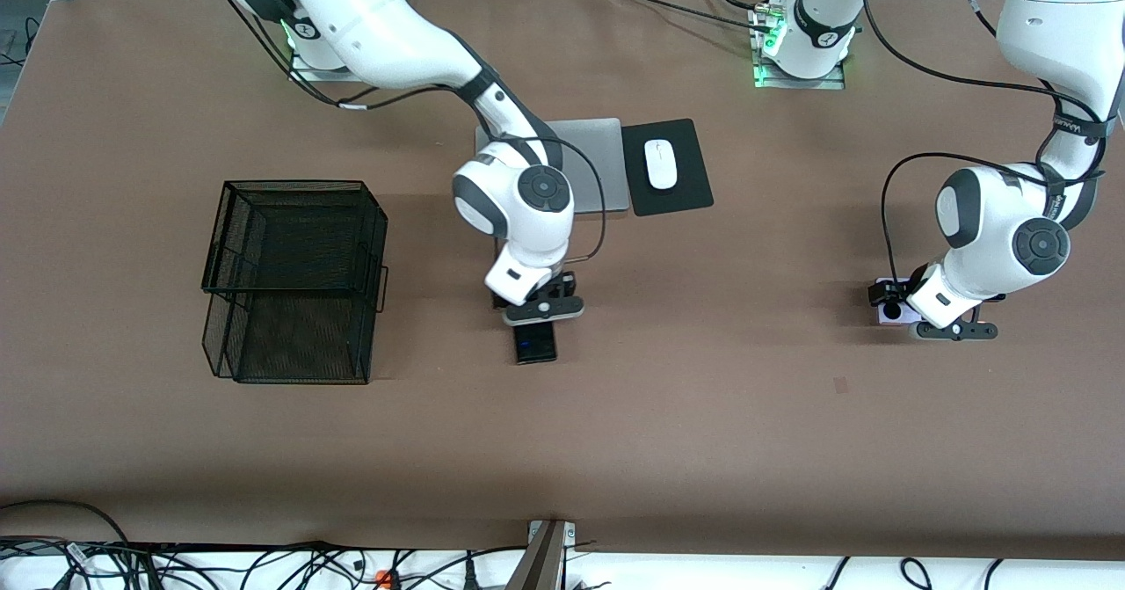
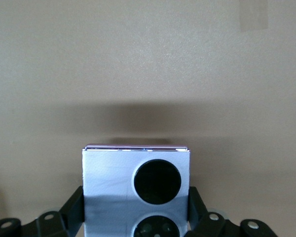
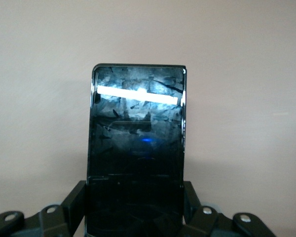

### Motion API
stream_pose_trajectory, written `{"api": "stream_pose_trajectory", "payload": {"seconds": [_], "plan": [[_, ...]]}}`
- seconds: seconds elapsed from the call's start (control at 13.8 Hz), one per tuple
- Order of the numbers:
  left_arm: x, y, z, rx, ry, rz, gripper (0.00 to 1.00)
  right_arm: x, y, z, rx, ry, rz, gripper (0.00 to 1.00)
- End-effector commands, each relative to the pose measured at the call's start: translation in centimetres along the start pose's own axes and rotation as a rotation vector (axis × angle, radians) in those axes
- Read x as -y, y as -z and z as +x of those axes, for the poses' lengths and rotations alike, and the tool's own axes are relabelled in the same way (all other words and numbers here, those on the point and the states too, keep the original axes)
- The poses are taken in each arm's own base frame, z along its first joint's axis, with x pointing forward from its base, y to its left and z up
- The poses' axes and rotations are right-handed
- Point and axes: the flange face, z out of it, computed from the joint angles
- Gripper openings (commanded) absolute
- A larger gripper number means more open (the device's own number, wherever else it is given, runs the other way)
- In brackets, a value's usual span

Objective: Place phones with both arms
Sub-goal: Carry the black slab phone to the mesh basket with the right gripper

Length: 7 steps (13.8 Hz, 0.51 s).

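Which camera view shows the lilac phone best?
The left wrist view: the lilac phone fills the foreground between the left gripper fingers, its black circle plain. The front view shows only a lilac sliver under the left arm's hand. The right wrist view shows only the black phone, not this one.

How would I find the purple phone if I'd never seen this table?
Start at the black wire basket, then go along the brown table past the laptop and mouse to the left arm's end. There the left claw grips the purple phone by its sides. It is square with black circles, unlike the long black phone in the right claw.
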Motion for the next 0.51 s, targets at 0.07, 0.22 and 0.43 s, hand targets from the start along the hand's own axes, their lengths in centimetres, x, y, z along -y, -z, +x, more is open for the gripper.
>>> {"api": "stream_pose_trajectory", "payload": {"seconds": [0.07, 0.22, 0.43], "plan": [[-0.3, 0.6, 0.5, 0.003, 0.02, -0.012, 0.0, -9.8, 9.7, 3.6, 0.031, -0.115, -0.08, 0.0], [-0.3, 0.6, 0.5, 0.003, 0.02, -0.012, 0.0, -16.9, 13.0, 4.9, 0.071, -0.13, -0.12, 0.0], [-0.3, 0.6, 0.5, 0.003, 0.022, -0.012, 0.0, -30.0, 16.5, 4.8, 0.176, -0.09, -0.047, 0.0]]}}
